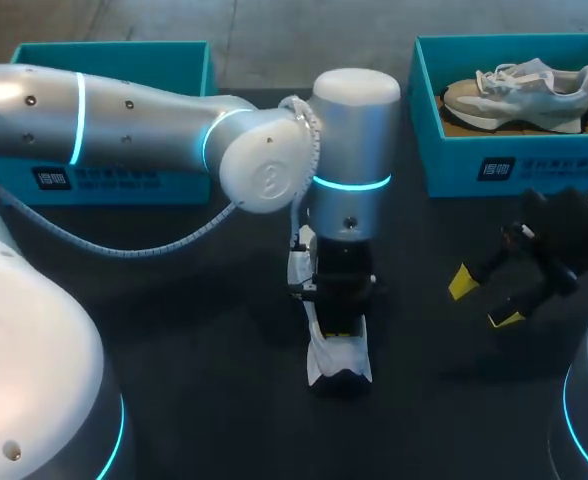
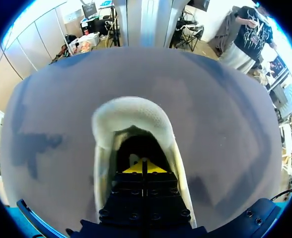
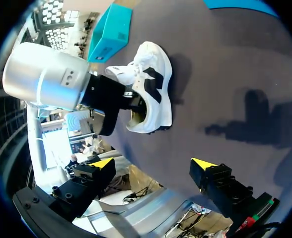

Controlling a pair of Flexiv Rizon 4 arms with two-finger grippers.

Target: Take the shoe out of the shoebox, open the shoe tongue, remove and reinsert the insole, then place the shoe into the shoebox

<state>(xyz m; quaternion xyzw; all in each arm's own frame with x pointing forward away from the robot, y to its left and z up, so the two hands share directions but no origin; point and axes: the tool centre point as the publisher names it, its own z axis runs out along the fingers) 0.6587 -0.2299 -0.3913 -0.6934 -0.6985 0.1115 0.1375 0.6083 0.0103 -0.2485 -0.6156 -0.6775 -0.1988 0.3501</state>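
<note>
Shoe point(image 1: 326, 358): white, mid-counter point(image 1: 174, 330), outside both boxes.
Left tool point(image 2: 144, 167): clenched, tips together inside the shoe's opening.
Right tool point(image 1: 484, 300): released, hovering apart, right of shoe.
Right box point(image 1: 454, 150): holds grey sneaker point(image 1: 519, 95).

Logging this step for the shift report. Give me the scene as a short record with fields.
white shoe: on its sole on the table, mid-table, outside both boxes
left gripper: fingers together, tips down inside the white shoe's opening; whether they pinch anything cannot be told
right gripper: open, empty, to the right of the white shoe
right shoebox: holds a grey shoe
left shoebox: partly hidden behind the left arm; contents not seen
</note>
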